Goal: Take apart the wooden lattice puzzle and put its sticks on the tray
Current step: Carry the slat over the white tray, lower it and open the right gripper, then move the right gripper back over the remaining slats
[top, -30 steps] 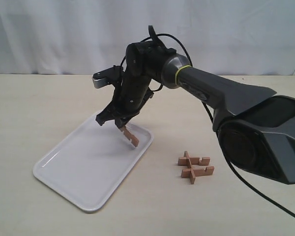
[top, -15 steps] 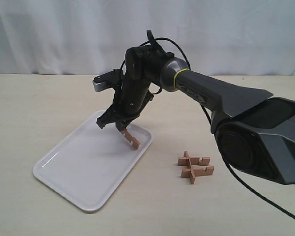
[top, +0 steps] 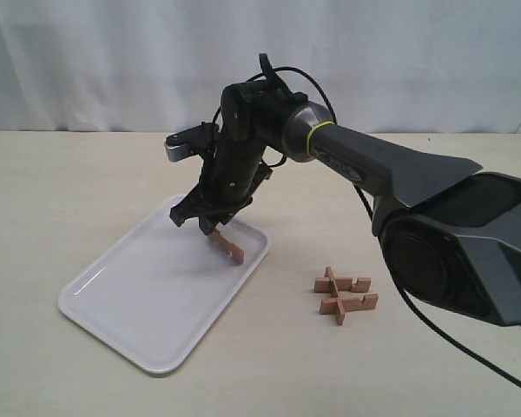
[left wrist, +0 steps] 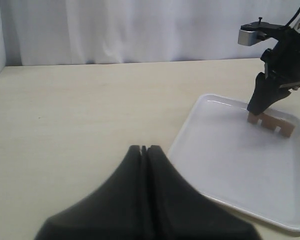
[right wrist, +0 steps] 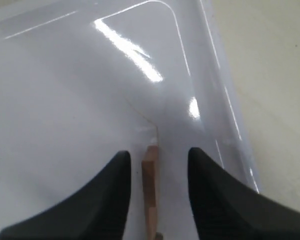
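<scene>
My right jaws stand apart around a stick (right wrist: 150, 195) on the tray (top: 139, 295); left jaws together. I judge it light, stiff, slick: pinch the flat faces at mid-length

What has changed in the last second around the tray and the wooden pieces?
The right claw came down a little with its stick, which now rests on the tray; in the right wrist view the fingers stand apart from it, so it seems let go. The rest of the puzzle on the table and the tray did not move.
</scene>
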Available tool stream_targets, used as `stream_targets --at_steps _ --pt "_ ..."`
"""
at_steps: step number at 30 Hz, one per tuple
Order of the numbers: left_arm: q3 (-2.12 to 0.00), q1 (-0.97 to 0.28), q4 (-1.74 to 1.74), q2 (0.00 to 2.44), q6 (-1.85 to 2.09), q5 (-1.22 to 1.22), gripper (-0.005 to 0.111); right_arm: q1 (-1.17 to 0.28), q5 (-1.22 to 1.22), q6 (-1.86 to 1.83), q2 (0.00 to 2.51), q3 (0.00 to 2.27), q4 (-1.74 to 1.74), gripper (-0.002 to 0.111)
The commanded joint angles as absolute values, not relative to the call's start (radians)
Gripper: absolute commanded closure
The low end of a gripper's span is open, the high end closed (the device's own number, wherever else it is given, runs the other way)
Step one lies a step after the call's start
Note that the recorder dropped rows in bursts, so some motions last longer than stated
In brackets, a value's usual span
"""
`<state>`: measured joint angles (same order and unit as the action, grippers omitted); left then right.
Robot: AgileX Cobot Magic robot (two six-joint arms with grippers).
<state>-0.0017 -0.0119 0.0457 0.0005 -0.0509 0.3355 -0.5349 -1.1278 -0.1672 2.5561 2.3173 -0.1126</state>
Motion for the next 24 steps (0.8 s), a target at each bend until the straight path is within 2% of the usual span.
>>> stream_targets --at_steps 1,3,8,12,14,18,24 --pt "0.0 -0.018 0.043 0.0 -0.05 0.324 0.107 -0.535 -1.15 -0.14 2.554 2.324 -0.119 0.056" --pt "0.0 -0.018 0.043 0.0 -0.05 0.324 0.107 -0.535 -1.152 -0.14 2.541 2.324 -0.119 0.05" --pt "0.0 -0.018 0.043 0.0 -0.05 0.324 0.107 -0.535 -1.161 -0.142 2.427 2.326 -0.057 0.049" --pt "0.0 -0.018 0.043 0.0 -0.05 0.324 0.107 -0.533 -1.221 -0.142 2.288 2.326 0.235 0.049" --pt "0.0 -0.018 0.043 0.0 -0.05 0.324 0.107 -0.518 -1.221 -0.114 2.219 2.28 0.244 0.049" --pt "0.0 -0.018 0.043 0.0 -0.05 0.324 0.107 -0.448 -1.221 -0.142 2.079 2.062 0.119 0.049" --pt "0.0 -0.018 0.043 0.0 -0.05 0.324 0.107 -0.396 -1.221 -0.071 1.93 1.735 0.112 0.051"
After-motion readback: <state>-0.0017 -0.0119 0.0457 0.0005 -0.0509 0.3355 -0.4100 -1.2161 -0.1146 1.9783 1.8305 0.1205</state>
